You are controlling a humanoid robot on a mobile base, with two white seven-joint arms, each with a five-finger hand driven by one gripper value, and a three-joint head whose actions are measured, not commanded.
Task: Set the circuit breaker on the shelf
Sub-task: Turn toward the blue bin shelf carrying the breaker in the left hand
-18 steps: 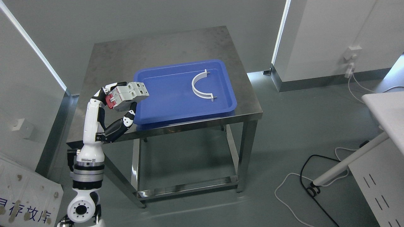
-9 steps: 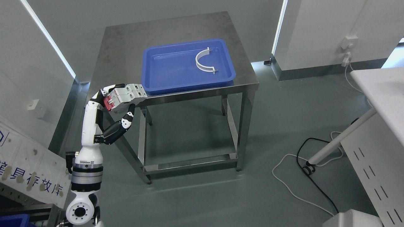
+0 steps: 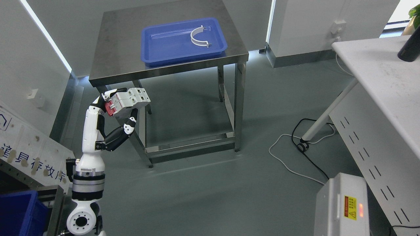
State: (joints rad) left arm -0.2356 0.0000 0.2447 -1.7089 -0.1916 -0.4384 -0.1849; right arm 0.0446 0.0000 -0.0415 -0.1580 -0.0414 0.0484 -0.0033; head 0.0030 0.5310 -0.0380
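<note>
My left hand [image 3: 122,106] is shut on a white circuit breaker [image 3: 129,100] with red switches on its left end. I hold it in the air, in front of the steel table's near left leg and below the tabletop. The left arm rises from the lower left of the picture. The fingers wrap over the breaker's top and the thumb presses from below. At the far left stands a white panel [image 3: 26,154] with printed characters, part of a rack, and a blue bin [image 3: 16,213] sits below it. The right arm does not show.
The steel table [image 3: 115,39] carries a blue tray [image 3: 154,49] holding a white curved clamp [image 3: 196,41]. A white desk [image 3: 377,78] stands at the right, with a grey box [image 3: 341,206] and cables [image 3: 295,154] on the floor below. Grey floor lies open in the middle.
The whole picture has shifted: the table and tray now sit farther up and away, so the camera has backed off. The breaker stays in my left hand. The grey box and blue bin came into view.
</note>
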